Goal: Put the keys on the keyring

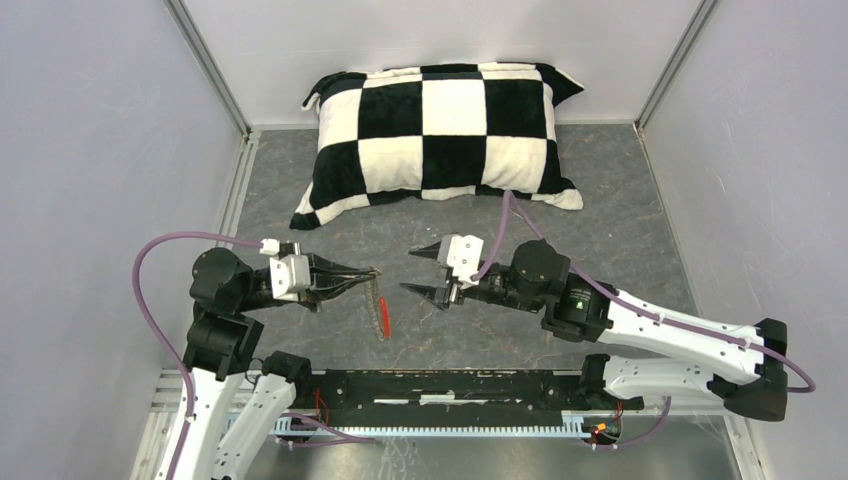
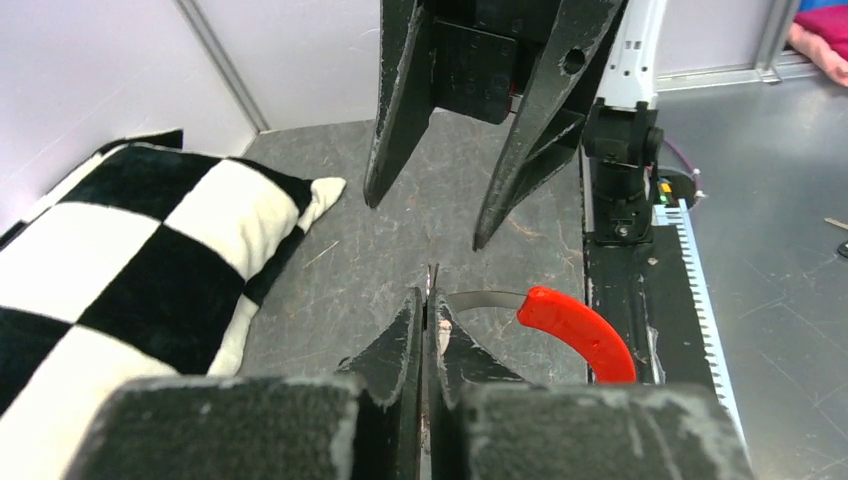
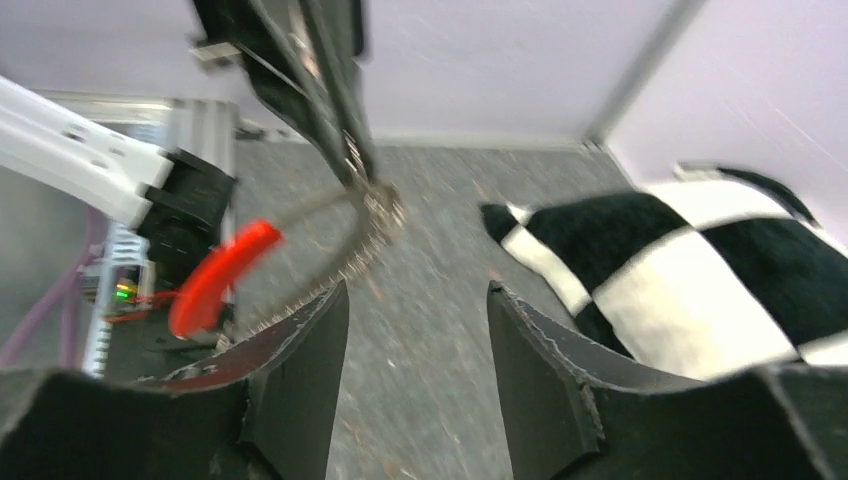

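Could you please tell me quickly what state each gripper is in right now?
Left gripper: closed, holding the keyring.
Right gripper: open, holding nothing.

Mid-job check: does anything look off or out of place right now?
The keyring dangles from the shut left gripper, and the right gripper faces it open and empty. Oddly, no keys show in any view. A checkered pillow lies at the back.

Two grippers, facing each other: left gripper, right gripper. One keyring, hanging from the left gripper's pinched tips, just short of the right gripper. One red sleeve on it. One checkered pillow, beyond both grippers.
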Controlling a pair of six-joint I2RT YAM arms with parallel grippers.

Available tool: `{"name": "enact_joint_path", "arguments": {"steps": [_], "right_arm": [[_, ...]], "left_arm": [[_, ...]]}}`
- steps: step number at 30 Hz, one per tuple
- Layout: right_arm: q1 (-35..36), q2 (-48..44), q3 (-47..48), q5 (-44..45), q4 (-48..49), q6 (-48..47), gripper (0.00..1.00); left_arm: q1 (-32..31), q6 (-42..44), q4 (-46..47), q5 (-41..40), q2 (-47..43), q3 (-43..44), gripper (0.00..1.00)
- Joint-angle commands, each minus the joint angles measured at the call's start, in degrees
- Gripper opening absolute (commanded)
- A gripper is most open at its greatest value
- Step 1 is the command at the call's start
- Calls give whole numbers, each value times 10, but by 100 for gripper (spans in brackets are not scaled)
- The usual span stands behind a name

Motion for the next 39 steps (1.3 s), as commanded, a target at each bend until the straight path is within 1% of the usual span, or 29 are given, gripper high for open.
{"name": "enact_joint_path", "arguments": {"steps": [1, 3, 4, 5, 7, 8, 9, 11, 12, 13, 15, 18, 19, 20, 22, 25, 28, 30, 34, 36, 39], "right_arm": [[-50, -56, -75, 132, 2, 58, 66], [-90, -75, -131, 175, 6, 111, 72], [-105, -82, -160, 188, 4, 138, 72], [-113, -88, -180, 198, 2, 153, 73], [-114, -101, -229, 256, 8, 171, 75], [-114, -108, -240, 288, 3, 169, 75], [-114, -119, -258, 342, 8, 159, 77], [-130, -137, -292, 435, 37, 111, 82], [-150, -144, -309, 452, 61, 87, 86], [-172, -148, -317, 449, 75, 67, 86], [-217, -158, -309, 399, 92, 42, 86], [-220, -152, -307, 277, 134, 50, 86], [-219, -136, -304, 253, 136, 64, 87], [-219, -115, -297, 236, 130, 73, 86], [-219, -83, -286, 209, 112, 83, 80], [-218, -59, -286, 145, 101, 88, 74], [-219, -53, -299, 110, 104, 84, 71], [-219, -51, -316, 55, 115, 68, 71], [-219, -19, -324, 11, 117, 73, 69], [-220, 0, -328, 10, 130, 95, 67], [-220, 45, -313, 16, 122, 145, 63]], "left_arm": [[1, -43, 15, -50, 12, -12, 2], [1, -42, 18, -56, 17, -21, 2], [1, -39, 20, -54, 19, -26, 2], [1, -40, 24, -54, 23, -30, 2], [1, -37, 29, -54, 34, -29, 2], [1, -30, 25, -53, 41, -24, 2], [1, -17, 14, -47, 47, -14, 2], [1, -5, 6, -42, 58, -5, 2], [1, -7, 10, -40, 62, -1, 2], [1, -8, 11, -38, 65, 3, 2], [1, -10, 15, -36, 64, 5, 2], [1, -27, 23, -46, 60, -2, 2], [1, -30, 22, -48, 60, -4, 2], [1, -35, 21, -50, 60, -7, 2], [1, -47, 21, -61, 59, -12, 2], [1, -53, 16, -75, 57, -20, 2], [1, -43, 15, -72, 59, -32, 2], [1, -33, 11, -71, 62, -35, 2], [1, -14, 3, -71, 65, -37, 2], [1, -7, 1, -72, 64, -39, 2], [1, 11, -11, -73, 64, -37, 2]]}}
